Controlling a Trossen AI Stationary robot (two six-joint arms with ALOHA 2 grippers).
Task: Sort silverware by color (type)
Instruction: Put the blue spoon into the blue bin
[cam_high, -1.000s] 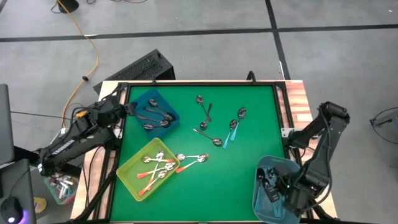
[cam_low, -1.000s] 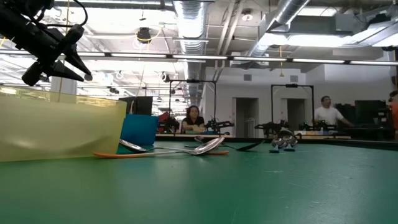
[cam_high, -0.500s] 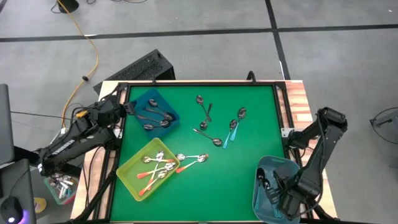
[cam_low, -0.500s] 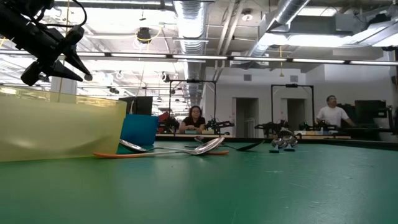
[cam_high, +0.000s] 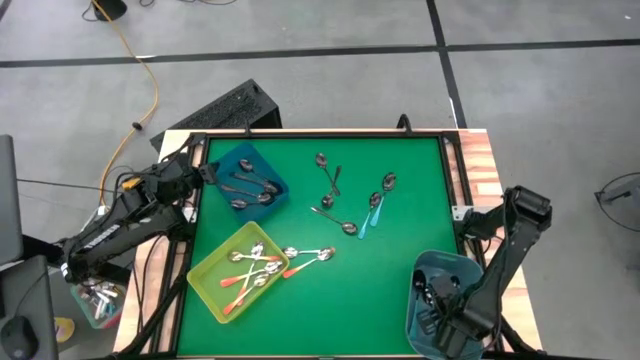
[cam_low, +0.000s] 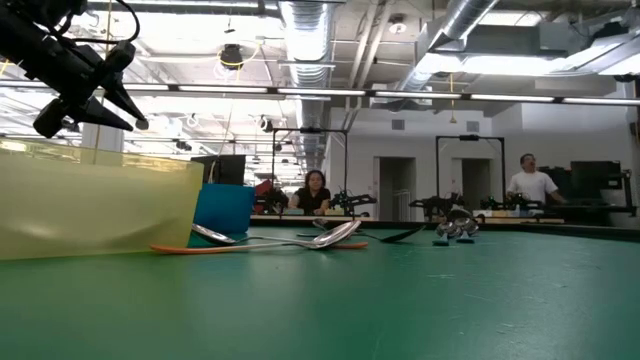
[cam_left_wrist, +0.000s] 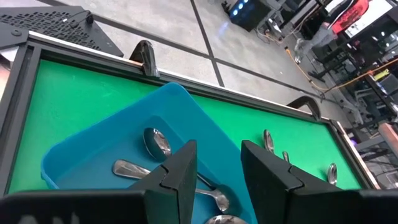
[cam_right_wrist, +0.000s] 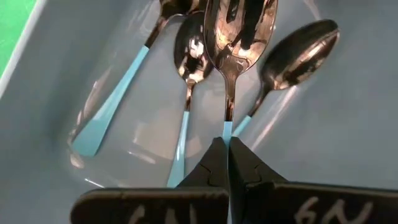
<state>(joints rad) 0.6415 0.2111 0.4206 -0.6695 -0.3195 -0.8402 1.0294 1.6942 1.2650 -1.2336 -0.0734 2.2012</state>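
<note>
The silverware is small spoons. Orange-handled spoons (cam_high: 250, 270) lie in the yellow bin (cam_high: 205, 285), with two more (cam_high: 310, 256) on the mat beside it. Grey spoons (cam_high: 250, 188) lie in the dark blue bin (cam_high: 225, 160). Loose grey spoons (cam_high: 330, 182) and teal-handled spoons (cam_high: 374, 210) lie mid-table. My right gripper (cam_high: 440, 308) is down in the pale blue bin (cam_high: 425, 265) at the near right. It is shut on a teal-handled spoon (cam_right_wrist: 239, 37), above other teal-handled spoons (cam_right_wrist: 186, 74). My left gripper (cam_left_wrist: 217, 158) hovers open over the dark blue bin. My right gripper pinches the spoon's teal handle (cam_right_wrist: 227, 132) between its two fingertips, coming from above and pointing down. The dark bowl (cam_right_wrist: 241, 31) reaches out beyond the fingertips toward the bin's floor, over the spoons lying there. Whether it touches them I cannot tell.
A black frame edges the green mat (cam_high: 400, 150), with a wooden strip (cam_high: 482, 170) along its right side. A box of spare cutlery (cam_high: 98, 298) sits off the table's left. In the low view, people (cam_low: 312, 190) are in the room behind.
My right gripper has sunk into the pale blue bin, moving a little toward the near edge, still shut on the teal-handled spoon.
</note>
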